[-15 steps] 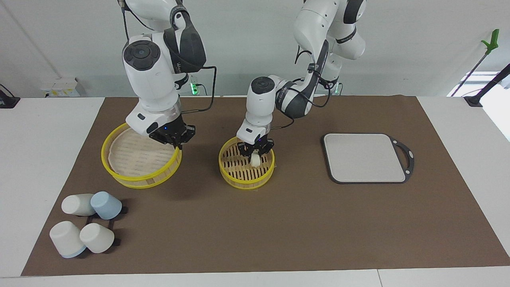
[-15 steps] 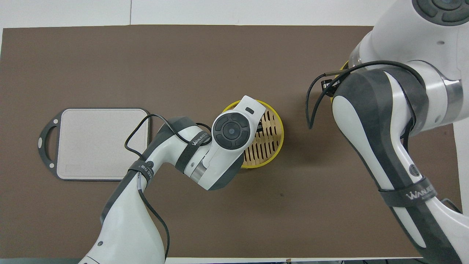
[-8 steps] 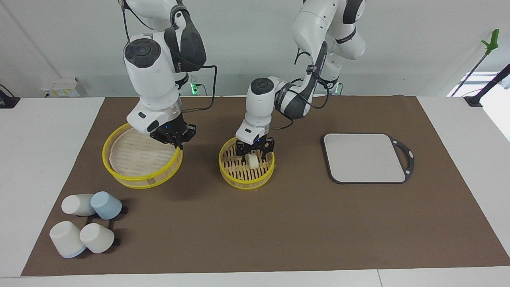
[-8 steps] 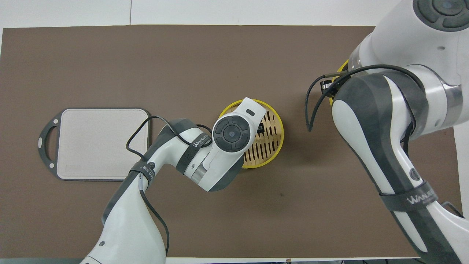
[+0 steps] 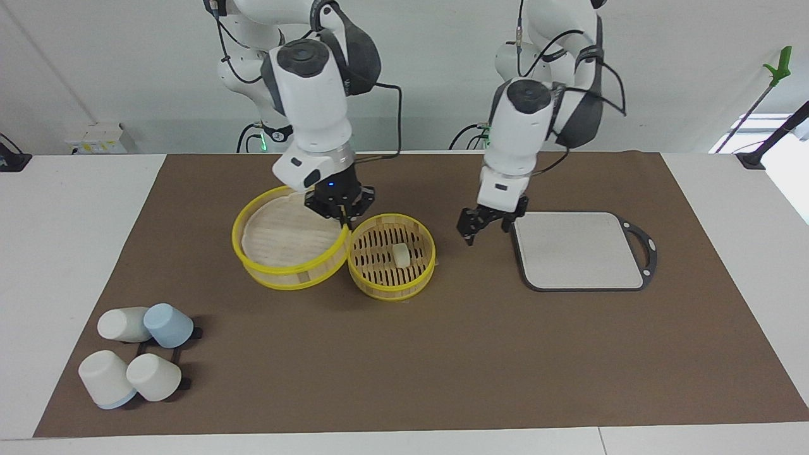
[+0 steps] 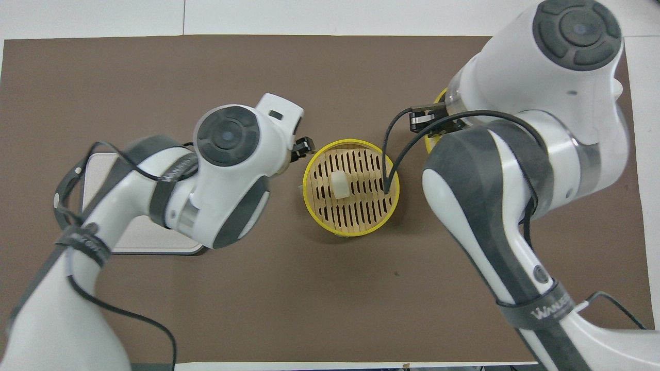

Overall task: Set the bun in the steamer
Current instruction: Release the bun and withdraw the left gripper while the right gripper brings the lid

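The bun, a small cream lump, lies free on the slatted floor of the yellow-rimmed steamer. My left gripper hangs open and empty over the mat between the steamer and the grey board. My right gripper is shut on the rim of the steamer's pale-woven top tier. The tier is right beside the steamer base, toward the right arm's end, held in the air higher than the base's rim. In the overhead view the right arm hides nearly all of the tier.
A grey board lies toward the left arm's end. White and blue cups lie on their sides at the corner farthest from the robots, toward the right arm's end. Brown mat covers the table.
My left gripper opened, left the bun in the steamer, then rose and drew away toward the board. My right gripper carried the top tier over beside the steamer.
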Tool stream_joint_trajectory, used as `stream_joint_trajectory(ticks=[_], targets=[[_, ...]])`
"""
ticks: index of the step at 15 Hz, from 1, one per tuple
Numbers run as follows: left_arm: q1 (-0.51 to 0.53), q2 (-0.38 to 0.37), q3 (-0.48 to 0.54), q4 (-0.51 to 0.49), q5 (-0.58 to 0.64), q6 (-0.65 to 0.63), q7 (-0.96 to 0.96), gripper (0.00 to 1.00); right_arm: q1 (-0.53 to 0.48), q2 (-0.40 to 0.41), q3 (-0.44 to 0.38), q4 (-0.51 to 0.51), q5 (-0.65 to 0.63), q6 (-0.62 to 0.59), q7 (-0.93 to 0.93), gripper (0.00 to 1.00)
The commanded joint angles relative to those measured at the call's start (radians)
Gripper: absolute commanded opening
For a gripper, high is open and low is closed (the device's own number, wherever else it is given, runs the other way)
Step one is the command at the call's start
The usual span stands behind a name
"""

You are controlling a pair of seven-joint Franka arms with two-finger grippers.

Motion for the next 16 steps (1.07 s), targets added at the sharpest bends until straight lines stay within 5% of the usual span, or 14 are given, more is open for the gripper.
stream_joint_trajectory(ticks=[1, 7, 16], targets=[[0.135, -0.059, -0.016, -0.031, -0.002, -0.072, 0.170, 1.00, 0.072, 0.162, -0.003, 0.161, 0.014, 0.035, 0.173, 0.00], [0.309, -0.137, -0.012, -0.033, -0.006, -0.191, 0.496, 1.00, 0.186, 0.209, -0.003, 0.091, 0.005, 0.064, 0.295, 0.00], [0.337, -0.208, -0.008, -0.030, -0.006, -0.320, 0.599, 1.00, 0.177, 0.184, -0.004, 0.003, 0.083, 0.167, 0.267, 0.00]])
